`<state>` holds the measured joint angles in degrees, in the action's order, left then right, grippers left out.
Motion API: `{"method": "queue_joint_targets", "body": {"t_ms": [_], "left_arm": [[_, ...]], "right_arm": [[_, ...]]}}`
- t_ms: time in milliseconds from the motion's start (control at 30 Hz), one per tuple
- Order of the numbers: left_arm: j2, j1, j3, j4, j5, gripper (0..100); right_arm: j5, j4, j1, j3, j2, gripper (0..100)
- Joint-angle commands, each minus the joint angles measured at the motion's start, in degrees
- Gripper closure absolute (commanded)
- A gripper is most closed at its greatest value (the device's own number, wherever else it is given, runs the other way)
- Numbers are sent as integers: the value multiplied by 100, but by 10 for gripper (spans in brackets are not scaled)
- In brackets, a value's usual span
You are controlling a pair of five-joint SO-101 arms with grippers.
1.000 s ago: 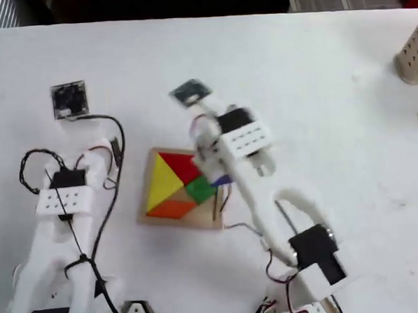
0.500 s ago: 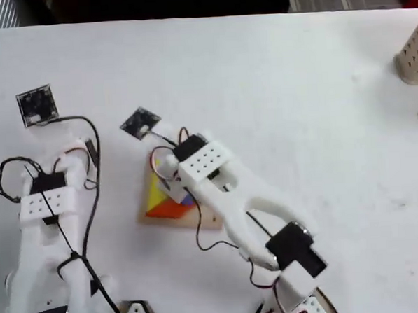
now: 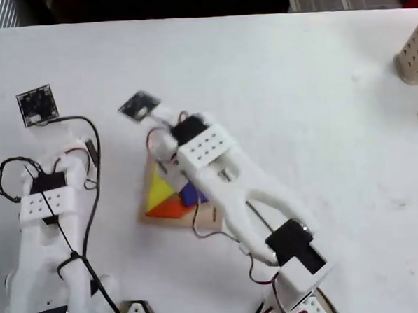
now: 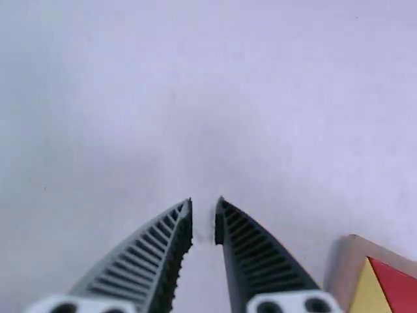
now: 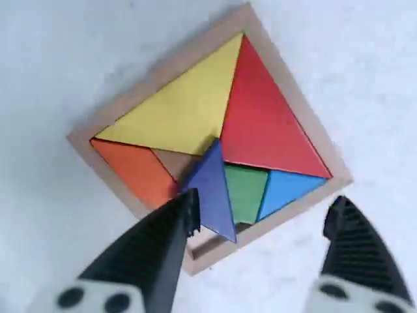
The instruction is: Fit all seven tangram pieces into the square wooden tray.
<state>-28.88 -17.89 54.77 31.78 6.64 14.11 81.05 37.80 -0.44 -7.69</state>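
The square wooden tray (image 5: 296, 107) holds a yellow triangle (image 5: 182, 107), a red triangle (image 5: 264, 124), an orange piece (image 5: 140, 169), a green square (image 5: 246, 192) and a light blue piece (image 5: 290, 184). A dark blue triangle (image 5: 214, 195) lies askew, overlapping the green square and the bare slot (image 5: 208, 246) by the tray's rim. My right gripper (image 5: 266, 207) hovers open just above that side of the tray, touching no piece. In the high view the right arm (image 3: 209, 156) covers most of the tray (image 3: 156, 219). My left gripper (image 4: 203, 203) is shut and holds nothing, above bare table beside a tray corner (image 4: 339, 261).
The left arm (image 3: 46, 200) stands left of the tray with loose black cables (image 3: 94, 169) around it. Perforated wooden blocks (image 3: 414, 54) sit at the far right edge. White table (image 3: 296, 75) stretches open behind and to the right.
The right arm swung left over the tray with the dark blue triangle, which now lies in the tray, released. The left arm shifted left a little.
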Motion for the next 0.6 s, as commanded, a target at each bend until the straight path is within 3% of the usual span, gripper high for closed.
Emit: {"method": "queue_joint_targets", "body": {"t_ms": [0, 67, 200, 367, 567], "left_arm": [[-198, 541, -149, 114, -62, 920], [-224, 848, -167, 325, -501, 920], [-629, 1376, 53, 527, -1169, 921], [-1402, 1736, 589, 545, -1204, 982], [-2193, 2501, 1073, 844, -1204, 976]], "right_arm": [[-9, 637, -523, -457, 84, 878], [-35, 778, -822, -457, 119, 990], [-44, 901, -1367, -211, 655, 986], [-44, 409, -2176, 879, 1710, 981], [-44, -646, -3741, 2971, 2756, 981]]}}
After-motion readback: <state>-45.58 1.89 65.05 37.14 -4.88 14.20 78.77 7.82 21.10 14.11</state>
